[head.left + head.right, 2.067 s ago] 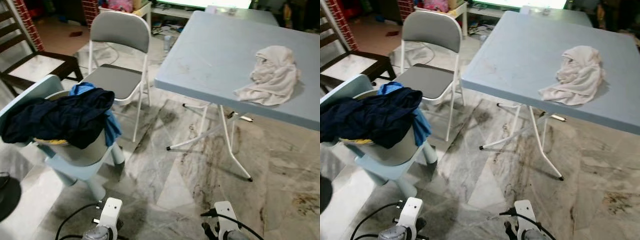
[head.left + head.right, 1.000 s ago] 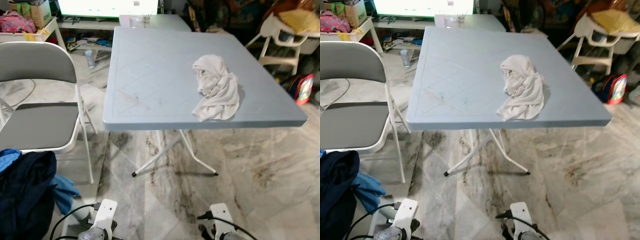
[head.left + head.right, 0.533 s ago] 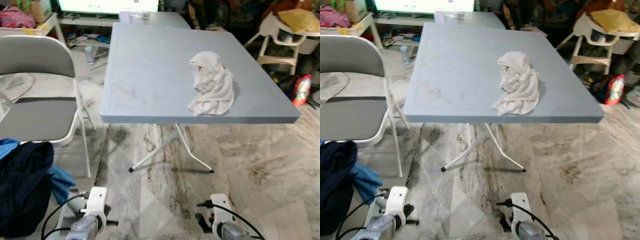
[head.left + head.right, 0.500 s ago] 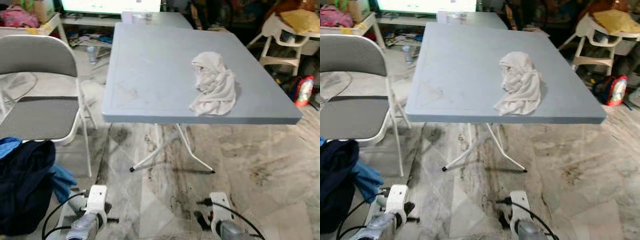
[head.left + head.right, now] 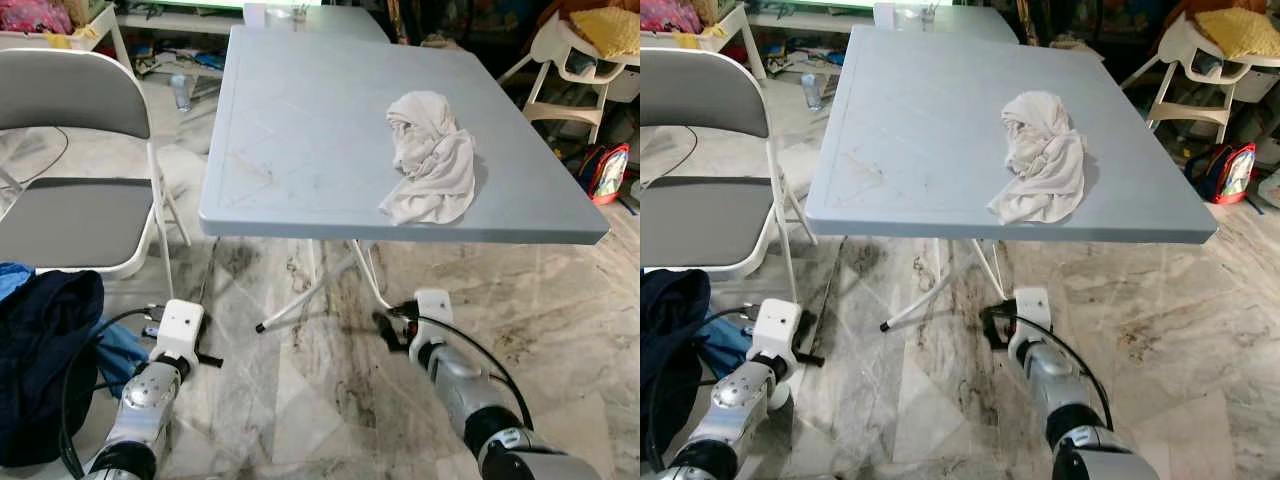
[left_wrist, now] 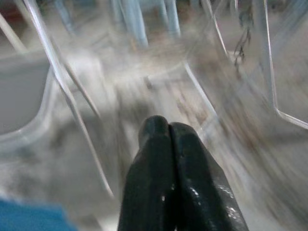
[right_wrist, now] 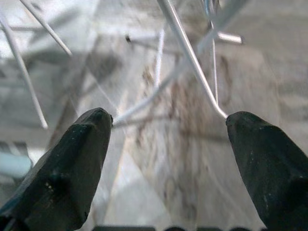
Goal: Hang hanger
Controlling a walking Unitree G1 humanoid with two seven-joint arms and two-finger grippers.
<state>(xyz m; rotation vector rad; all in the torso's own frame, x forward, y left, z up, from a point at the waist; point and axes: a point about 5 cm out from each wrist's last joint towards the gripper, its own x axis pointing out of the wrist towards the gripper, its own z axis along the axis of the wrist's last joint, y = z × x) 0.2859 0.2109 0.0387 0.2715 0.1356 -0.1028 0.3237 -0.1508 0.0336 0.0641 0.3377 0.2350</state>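
Observation:
A crumpled white cloth [image 5: 430,160] lies on the right half of the grey-blue folding table [image 5: 290,130]. Both my arms reach forward low over the marble floor in front of the table. My left gripper [image 6: 161,126] has its two black fingers pressed together with nothing between them; it hovers beside the chair's legs. My right gripper [image 7: 168,118] is spread wide and holds nothing, pointing at the table's white metal legs [image 7: 190,57]. The right arm's wrist [image 5: 430,310] sits just below the table's front edge.
A grey folding chair [image 5: 70,200] stands left of the table. Dark blue clothes [image 5: 40,350] are heaped at the lower left. A white high chair [image 5: 570,50] and a red bag [image 5: 605,170] stand at the back right.
The camera swung right, from the heap of clothes to the table. Both arms have risen and stretched forward toward the table's legs.

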